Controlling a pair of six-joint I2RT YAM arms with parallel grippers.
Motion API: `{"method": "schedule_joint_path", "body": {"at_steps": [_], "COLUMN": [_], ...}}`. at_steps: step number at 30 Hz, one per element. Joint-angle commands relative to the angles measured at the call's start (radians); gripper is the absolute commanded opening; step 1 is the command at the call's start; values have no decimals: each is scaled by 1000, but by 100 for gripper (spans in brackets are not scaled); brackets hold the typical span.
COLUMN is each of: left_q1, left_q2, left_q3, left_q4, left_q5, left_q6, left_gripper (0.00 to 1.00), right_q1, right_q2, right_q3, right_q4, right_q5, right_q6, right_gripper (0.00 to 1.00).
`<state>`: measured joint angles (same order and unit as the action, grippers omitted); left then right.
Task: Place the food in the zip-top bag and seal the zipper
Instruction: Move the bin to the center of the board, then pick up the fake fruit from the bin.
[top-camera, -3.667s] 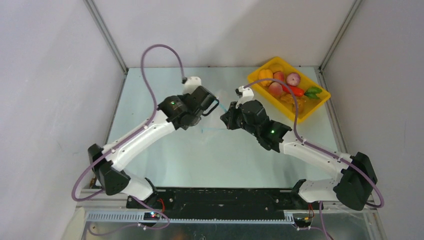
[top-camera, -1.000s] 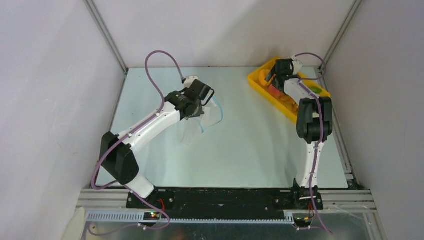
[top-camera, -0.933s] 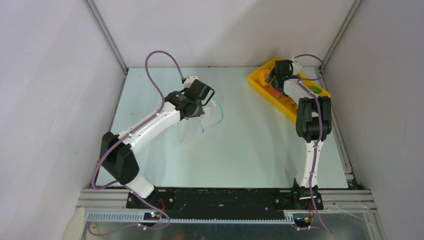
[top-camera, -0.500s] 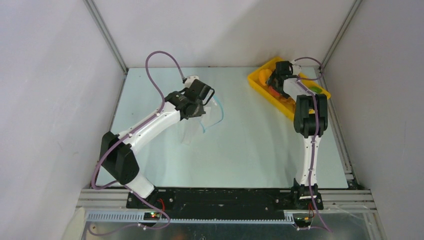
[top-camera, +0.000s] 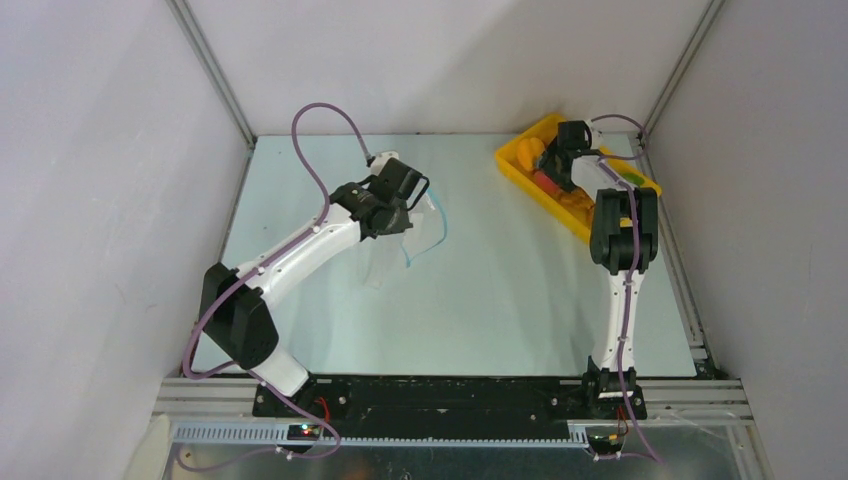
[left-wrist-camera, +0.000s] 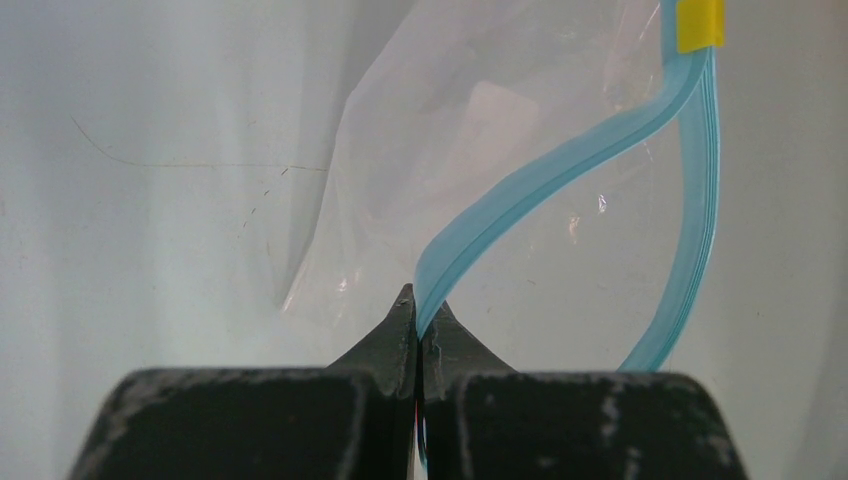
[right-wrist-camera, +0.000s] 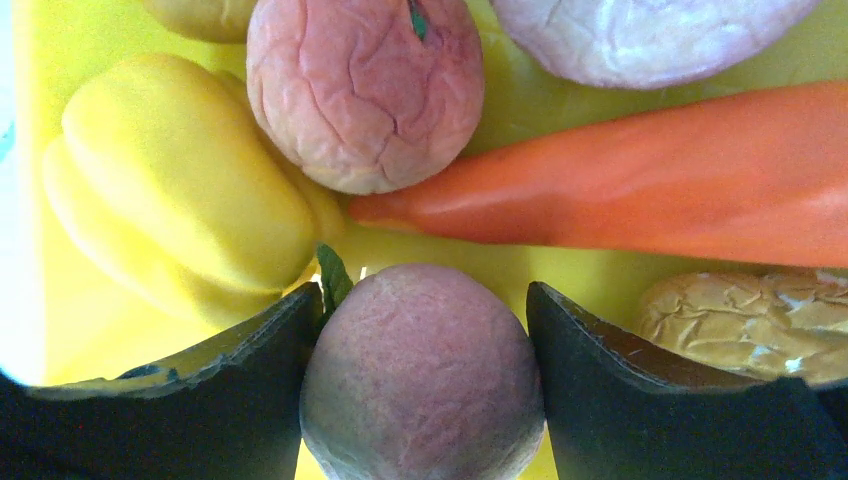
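Your right gripper (right-wrist-camera: 422, 295) has swung from mid-table into the yellow tray (right-wrist-camera: 25, 120) and clasps a pinkish peach (right-wrist-camera: 422, 390); your left gripper (left-wrist-camera: 420, 310) pinches the teal zipper (left-wrist-camera: 560, 165) of the zip-top bag (left-wrist-camera: 480, 110), left of centre.

Left arm (top-camera: 300, 255) and right arm (top-camera: 618, 320): white links, black joint housings. A purple cable (top-camera: 320, 107) runs along each. Left claw (left-wrist-camera: 418, 305): fingers (left-wrist-camera: 250, 420) are matte black, scuffed grey.

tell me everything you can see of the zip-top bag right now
The zip-top bag is clear, crinkly film with a pale patch and a teal zipper ending in a yellow tab. Its mouth gapes: the left pincer is shut on one zipper lip, which bows away from the other. The film trails over the table, left of centre.
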<state>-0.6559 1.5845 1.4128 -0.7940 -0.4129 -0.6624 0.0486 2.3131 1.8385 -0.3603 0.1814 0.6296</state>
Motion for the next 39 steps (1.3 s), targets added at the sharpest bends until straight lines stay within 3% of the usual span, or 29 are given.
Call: {"method": "schedule_joint_path", "body": {"at_steps": [1,7,13,19,34,39], "left_q1": [6,6,5,4,-4,-14], "left_q2": [-2,-6,-34,-55,-81,-85], "left_q3": [-17,-22,-37,-44,-50,-51], "left_q4": [18,19,28,25,24,26], "left_q5": [9,28,31,26,51,57], "left_q6": [10,13,12,7,-17,-34], "left_gripper": [0,0,0,0,0,0], "right_q1": [2,7,37,77,254,324], "right_q2": [-67,-135,-196,-294,-703,-873], "right_q3": [-93,-164,-254,-450,-692,-777], "right_q4": [61,63,44,73,90,205], "right_q5": [-77,-152,-236,-285,-22,-79], "right_q6": [11,6,-33,-31,-107,-183], "right_gripper": [57,44,39,35,34,33]}}
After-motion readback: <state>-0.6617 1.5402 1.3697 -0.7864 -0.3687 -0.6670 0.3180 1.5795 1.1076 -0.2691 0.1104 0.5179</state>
